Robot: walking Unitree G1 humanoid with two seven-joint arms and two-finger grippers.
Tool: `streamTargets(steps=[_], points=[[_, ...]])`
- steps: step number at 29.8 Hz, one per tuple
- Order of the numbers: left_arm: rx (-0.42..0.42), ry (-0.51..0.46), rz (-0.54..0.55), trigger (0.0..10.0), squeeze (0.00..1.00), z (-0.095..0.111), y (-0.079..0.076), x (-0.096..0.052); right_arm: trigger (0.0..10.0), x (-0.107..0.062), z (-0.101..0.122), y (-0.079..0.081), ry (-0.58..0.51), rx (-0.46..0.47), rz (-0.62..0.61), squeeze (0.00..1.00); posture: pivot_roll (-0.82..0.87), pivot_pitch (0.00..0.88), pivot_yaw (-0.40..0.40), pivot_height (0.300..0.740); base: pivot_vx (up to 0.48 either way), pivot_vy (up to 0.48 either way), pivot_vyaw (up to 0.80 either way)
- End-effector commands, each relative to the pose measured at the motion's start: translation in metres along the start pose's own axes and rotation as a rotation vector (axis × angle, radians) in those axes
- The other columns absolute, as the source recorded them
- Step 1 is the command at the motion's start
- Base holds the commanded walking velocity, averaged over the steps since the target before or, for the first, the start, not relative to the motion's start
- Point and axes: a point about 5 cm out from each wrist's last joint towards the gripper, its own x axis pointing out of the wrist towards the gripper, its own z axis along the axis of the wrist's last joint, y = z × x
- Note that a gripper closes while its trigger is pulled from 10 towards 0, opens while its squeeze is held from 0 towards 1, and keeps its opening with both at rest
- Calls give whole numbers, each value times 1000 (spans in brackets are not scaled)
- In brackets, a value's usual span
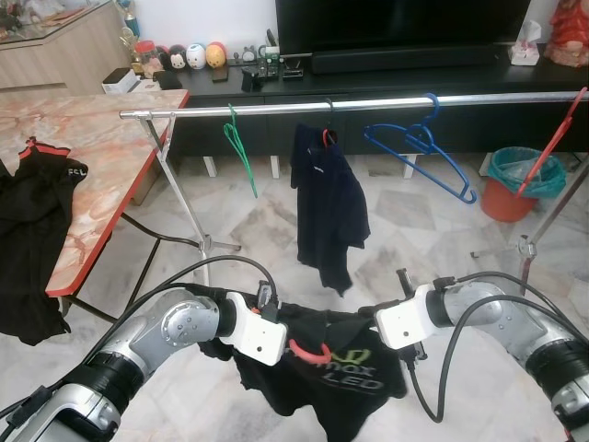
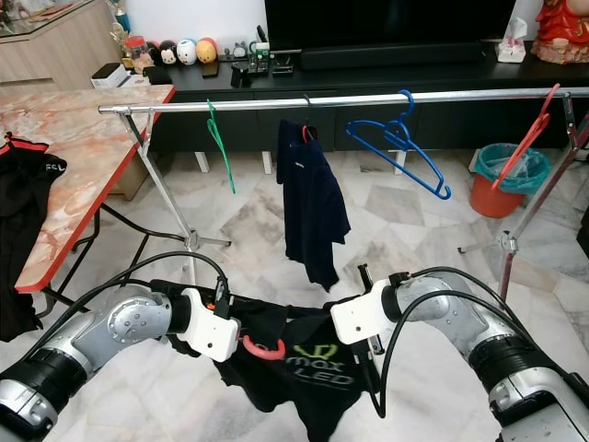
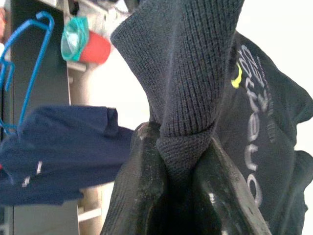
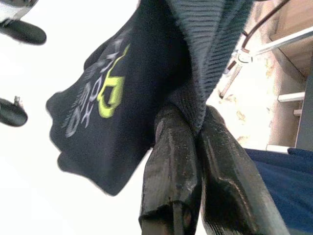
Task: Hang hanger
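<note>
Marble floor spreads under a long steel rail that crosses the room in front of a dark TV cabinet. At the robot's left stands a pink marble table with a black garment draped over its red edge. From the rail hang, left to right, a green hanger, a navy shirt, a blue hanger and a red hanger at the far end; an orange bin with a teal liner sits on the floor below that end. Low and near, well short of the rail, both arms hold a black shirt with a yellow-green logo stretched between them, and the hook of a red hanger curls out at its collar. The left gripper is pinched tight on a fold of ribbed knit cloth at the shirt's left side. The right gripper is likewise clamped on ribbed cloth at the shirt's right side, fingers pressed together.
</note>
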Motion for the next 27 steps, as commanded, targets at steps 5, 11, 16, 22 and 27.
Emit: streamTargets(steps=[5,11,16,22,27], points=[[-76,195,67,10000,0,-27,-2,-12,0,-14,-13,8,111,-4,117,0,-70,24,74,740,0,0,0],[-135,225,169,10000,0,-31,7,-13,0,-19,-21,18,185,-5,203,0,-71,24,70,740,0,0,0],[-176,246,205,10000,0,-35,9,-17,0,-22,-23,22,217,-10,236,0,-73,23,71,740,0,0,0],[-258,284,287,10000,0,-43,14,-23,0,-22,-21,36,239,24,297,0,-73,23,71,740,0,0,0],[-327,296,354,10000,0,-46,20,-25,0,-23,-21,48,280,39,352,0,-74,23,69,740,0,0,0]])
